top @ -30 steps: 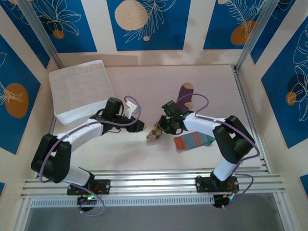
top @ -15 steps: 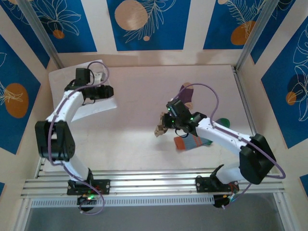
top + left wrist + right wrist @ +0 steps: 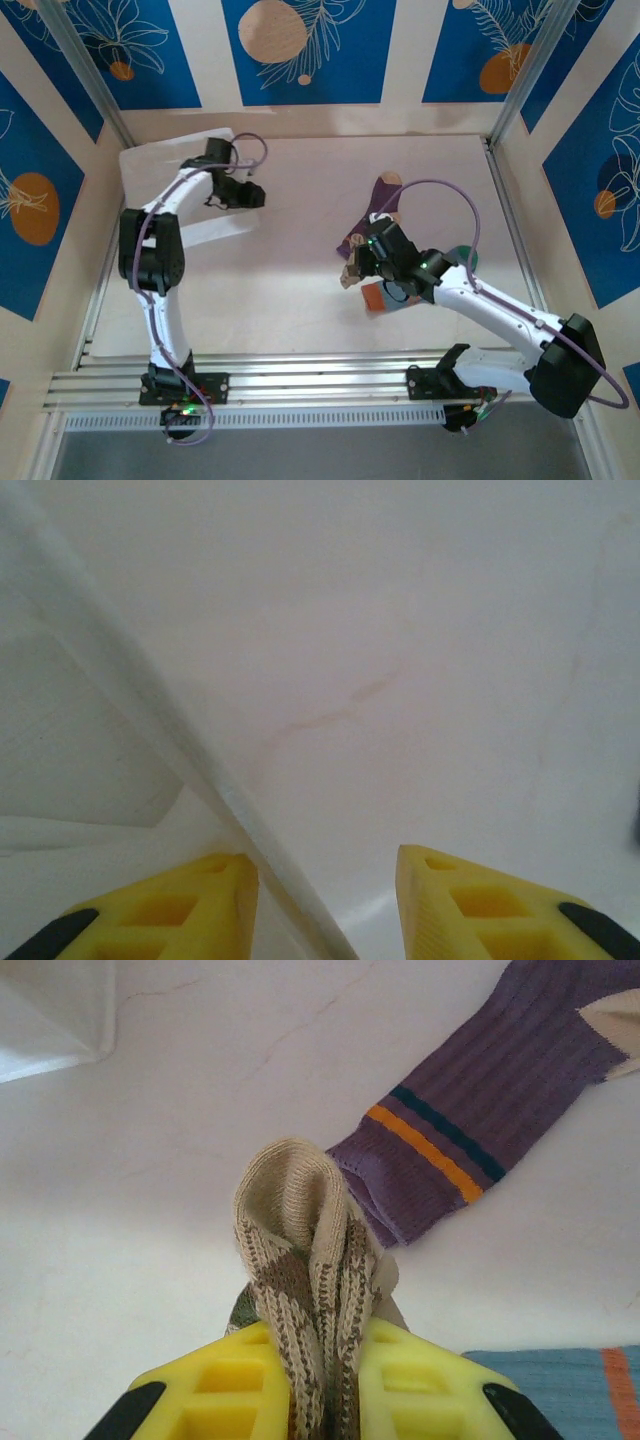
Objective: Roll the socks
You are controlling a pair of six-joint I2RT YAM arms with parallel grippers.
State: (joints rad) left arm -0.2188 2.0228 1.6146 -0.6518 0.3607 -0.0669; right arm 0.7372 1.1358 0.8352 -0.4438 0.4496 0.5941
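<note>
Right jaws clenched on the folded brown-tan diamond-patterned fabric sock, mid-counter, beside the purple striped sock. Left jaws released at the white fabric box, far left. Lifting looks underway; next, probably, putting the sock in the box.

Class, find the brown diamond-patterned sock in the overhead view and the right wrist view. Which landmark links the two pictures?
Top external: the brown diamond sock sits just right of the middle, pinched by the right gripper.
Right wrist: bottom centre, bunched between the yellow fingers.
Shared landmark: the purple sock, lying just beyond it in both.
</note>
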